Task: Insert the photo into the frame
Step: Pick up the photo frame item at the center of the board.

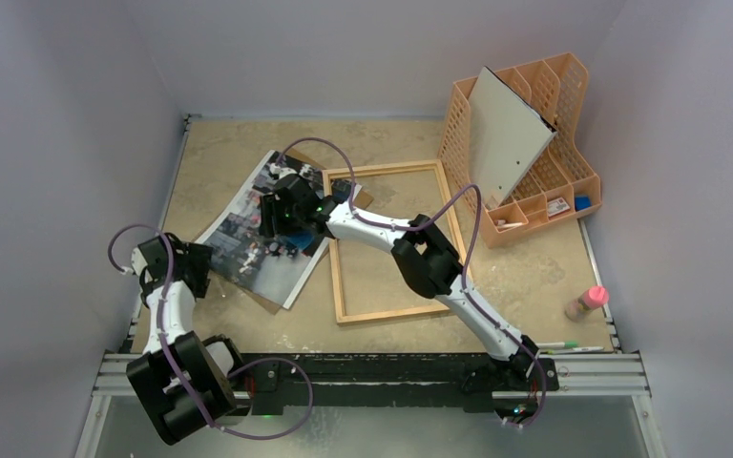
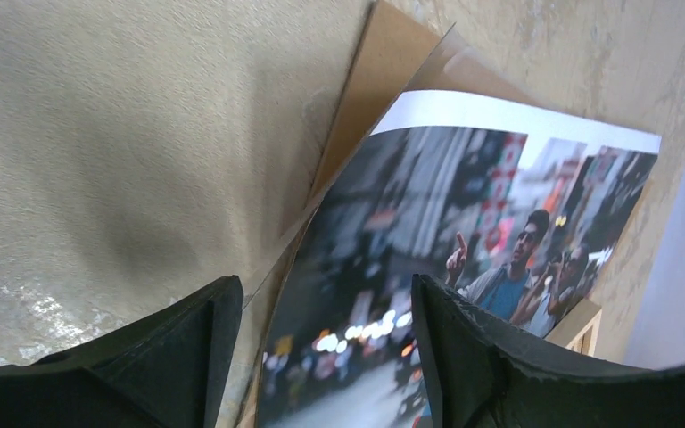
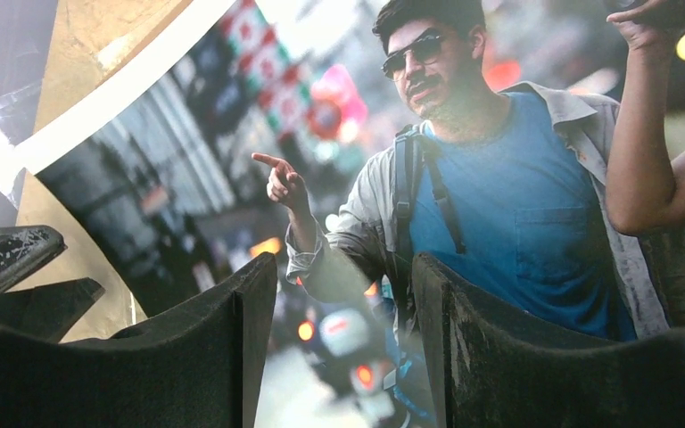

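The photo (image 1: 239, 229), a glossy street scene with a man in a blue shirt, lies tilted on the brown backing panel (image 2: 375, 80) at the table's left. The light wooden frame (image 1: 391, 310) lies flat just right of it, and one corner shows in the left wrist view (image 2: 580, 330). My right gripper (image 1: 275, 215) reaches across the frame and hovers low over the photo (image 3: 517, 214), open (image 3: 343, 267), with the print showing in the gap. My left gripper (image 1: 200, 270) is open (image 2: 325, 294) and straddles a short edge of the photo (image 2: 464, 178), one finger over the table, one over the print.
An orange lattice organizer (image 1: 554, 105) stands at the back right, with a white-grey board (image 1: 506, 143) leaning in it. A pink-capped bottle (image 1: 587, 302) and pens (image 1: 568, 347) lie near the right front edge. Walls enclose the table on three sides.
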